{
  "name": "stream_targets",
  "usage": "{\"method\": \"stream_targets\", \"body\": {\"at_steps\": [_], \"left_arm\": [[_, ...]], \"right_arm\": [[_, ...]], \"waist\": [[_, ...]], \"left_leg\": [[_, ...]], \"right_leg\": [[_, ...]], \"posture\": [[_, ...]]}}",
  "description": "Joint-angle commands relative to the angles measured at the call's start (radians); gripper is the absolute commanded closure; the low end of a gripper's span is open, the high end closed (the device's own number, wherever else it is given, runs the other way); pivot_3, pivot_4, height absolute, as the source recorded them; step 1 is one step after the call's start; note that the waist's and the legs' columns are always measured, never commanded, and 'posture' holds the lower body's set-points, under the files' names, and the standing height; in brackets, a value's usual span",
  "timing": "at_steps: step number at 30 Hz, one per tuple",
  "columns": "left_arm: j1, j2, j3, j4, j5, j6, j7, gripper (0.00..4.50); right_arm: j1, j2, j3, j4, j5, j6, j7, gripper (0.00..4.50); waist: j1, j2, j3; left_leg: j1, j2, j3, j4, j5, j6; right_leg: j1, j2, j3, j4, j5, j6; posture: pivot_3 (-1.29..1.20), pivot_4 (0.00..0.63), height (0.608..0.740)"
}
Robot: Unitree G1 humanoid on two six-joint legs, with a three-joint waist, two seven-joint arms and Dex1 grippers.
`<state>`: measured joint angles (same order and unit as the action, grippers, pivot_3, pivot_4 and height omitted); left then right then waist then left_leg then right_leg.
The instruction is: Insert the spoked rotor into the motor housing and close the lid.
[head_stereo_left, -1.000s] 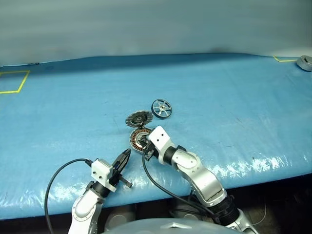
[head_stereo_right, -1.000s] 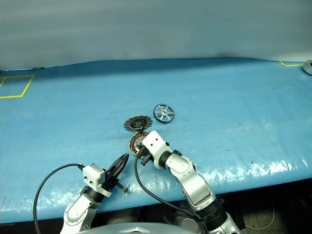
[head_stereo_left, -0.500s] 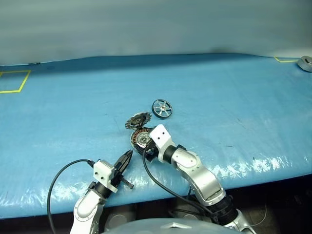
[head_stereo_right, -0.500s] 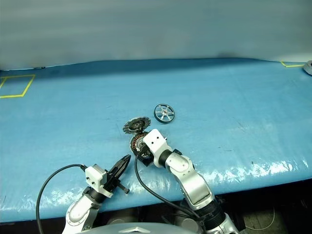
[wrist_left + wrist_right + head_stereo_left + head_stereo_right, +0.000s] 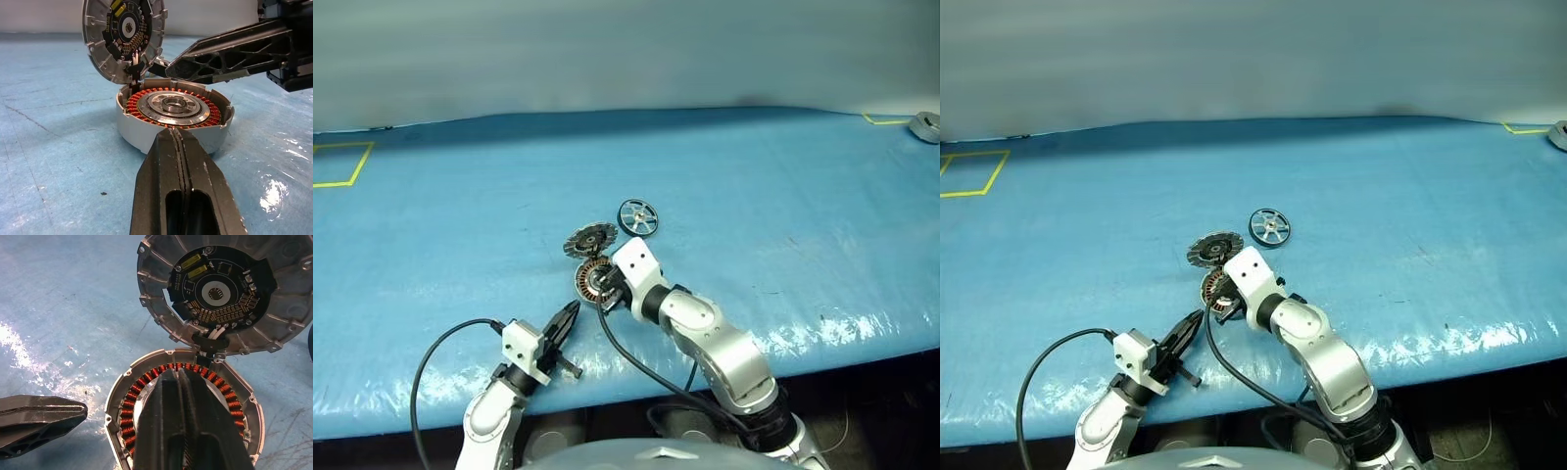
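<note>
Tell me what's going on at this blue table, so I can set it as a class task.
A two-armed robot is assembling a motor. The motor housing sits open on the blue table, copper windings showing, with the lid tilted up at its far edge, joined by short wires. The right gripper, shut, hovers over the housing. The left gripper, shut and empty, points at its near side. The spoked rotor lies beyond the lid, not yet inserted.

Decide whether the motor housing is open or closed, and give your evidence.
Open. The lid stands tilted up behind the motor housing, joined by short wires, leaving the copper windings and hub exposed.
</note>
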<state>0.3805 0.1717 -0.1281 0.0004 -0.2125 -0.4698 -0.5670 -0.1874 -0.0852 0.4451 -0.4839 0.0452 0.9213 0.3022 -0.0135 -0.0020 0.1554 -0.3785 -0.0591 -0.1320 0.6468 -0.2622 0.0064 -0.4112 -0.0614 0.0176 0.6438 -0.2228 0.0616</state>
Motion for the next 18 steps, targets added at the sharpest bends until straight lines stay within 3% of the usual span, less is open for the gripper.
{"method": "stream_targets", "body": {"at_steps": [1,18], "left_arm": [[0.001,-0.006,-0.005,0.0,0.007,-0.036,0.006,4.5],[0.001,-0.012,-0.012,-0.003,0.028,-0.041,0.026,4.5]], "right_arm": [[-0.031,0.021,0.001,-0.048,0.008,0.075,-0.025,4.47],[-0.064,-0.011,0.046,-0.044,0.032,0.178,-0.026,4.47]], "waist": [[0.0,0.0,0.0],[-0.007,0.0,0.0]], "left_leg": [[0.0,0.0,0.0,0.0,0.0,0.0],[0.0,0.0,0.0,0.0,0.0,0.0]], "right_leg": [[0.0,0.0,0.0,0.0,0.001,-0.001],[0.0,0.0,0.0,0.0,0.001,-0.002]], "posture": [[0.0,0.15,0.74],[0.0,0.15,0.74]]}}
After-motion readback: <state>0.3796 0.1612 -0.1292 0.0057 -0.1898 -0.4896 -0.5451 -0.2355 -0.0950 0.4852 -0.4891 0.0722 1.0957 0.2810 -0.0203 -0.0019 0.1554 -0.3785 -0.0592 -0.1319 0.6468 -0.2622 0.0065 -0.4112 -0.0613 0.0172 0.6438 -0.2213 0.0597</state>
